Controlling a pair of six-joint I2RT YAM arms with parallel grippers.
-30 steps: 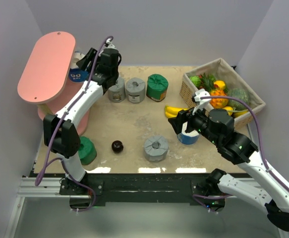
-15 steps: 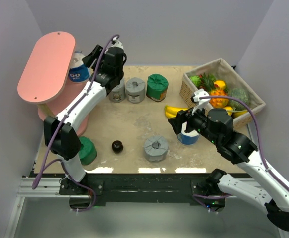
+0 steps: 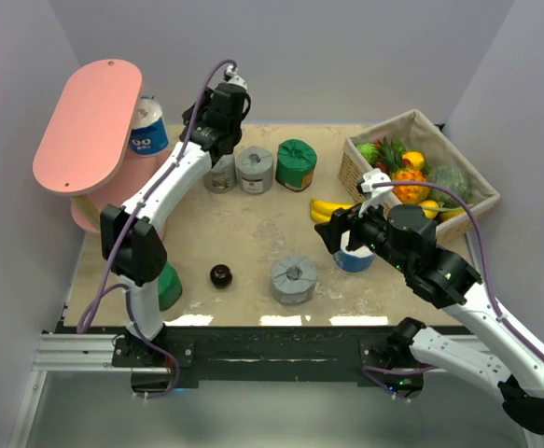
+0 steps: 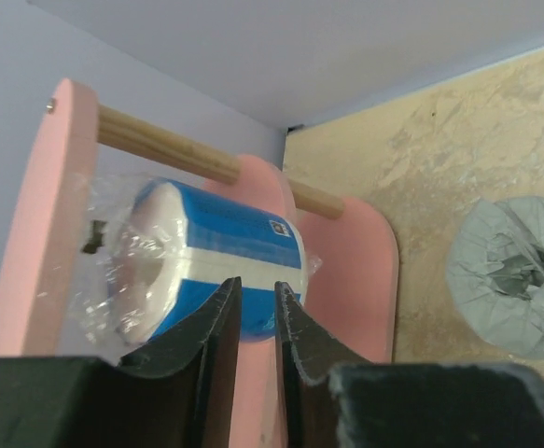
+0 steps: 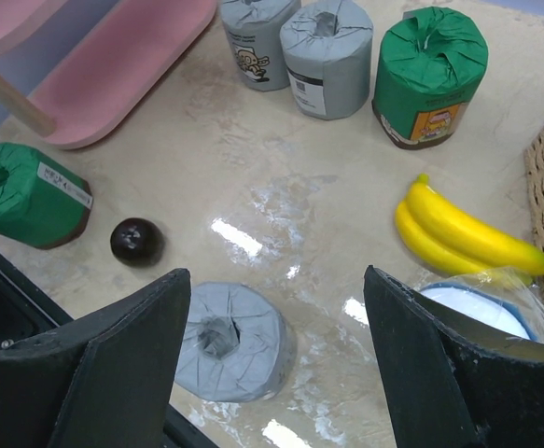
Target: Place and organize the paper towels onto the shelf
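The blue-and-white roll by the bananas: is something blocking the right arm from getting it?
Nothing visible blocks it. The right end effector is open and well above the blue-and-white roll. The bananas lie next to the roll, not in between.

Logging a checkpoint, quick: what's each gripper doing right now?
Left gripper: closed, holding nothing.
Right gripper: open, holding nothing.
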